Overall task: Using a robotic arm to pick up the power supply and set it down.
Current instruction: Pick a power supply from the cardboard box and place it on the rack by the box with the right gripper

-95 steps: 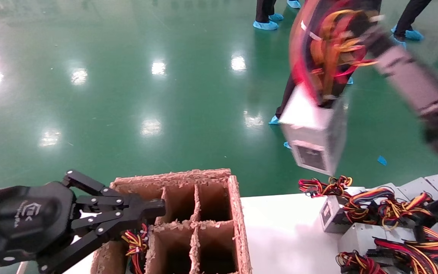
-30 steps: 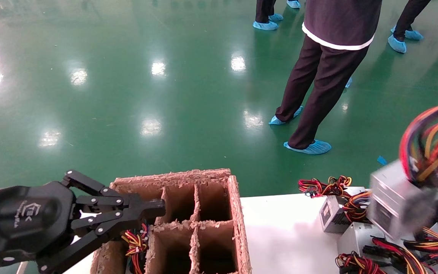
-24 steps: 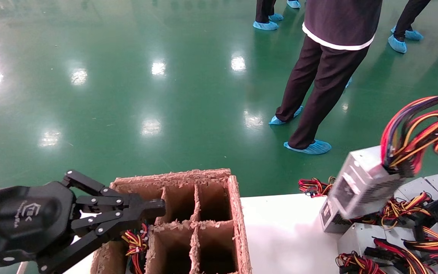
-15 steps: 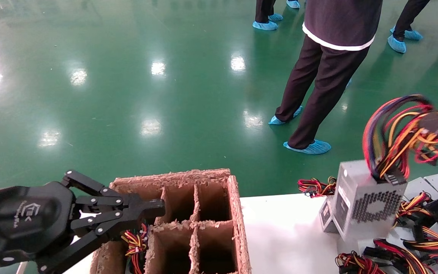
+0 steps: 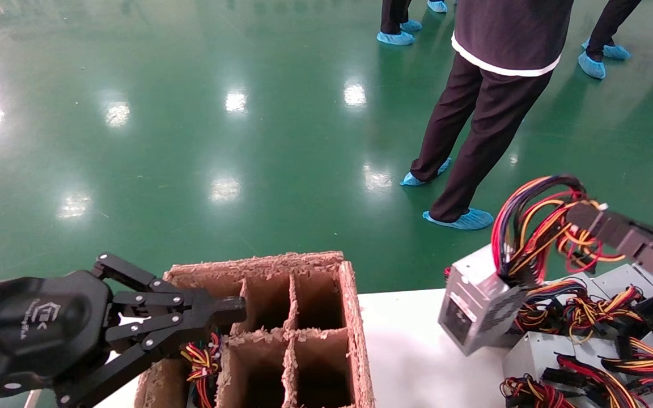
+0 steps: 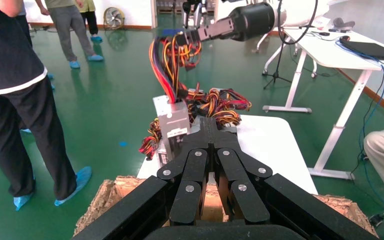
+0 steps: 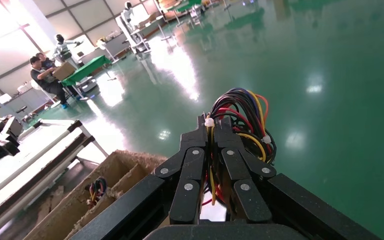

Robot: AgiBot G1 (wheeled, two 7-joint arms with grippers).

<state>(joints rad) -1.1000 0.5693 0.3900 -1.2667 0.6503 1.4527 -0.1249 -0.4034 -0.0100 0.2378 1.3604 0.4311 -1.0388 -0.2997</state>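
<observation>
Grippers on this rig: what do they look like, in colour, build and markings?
Both are matte black. The left gripper has slim linkage bars joined by silver screw heads, running back to a rounded black housing with a small white logo. The right gripper shows the same black bars and silver screws in its wrist view; in the head view its black wrist section is boxy.

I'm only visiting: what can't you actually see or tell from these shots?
- Right pincer in its wrist view: its own linkage hides the power supply hanging below; only wires show.
- Cardboard divider box in the head view: near cells cut off by the edge.
- Left pincer: its linkage hides the cell beneath.
</observation>
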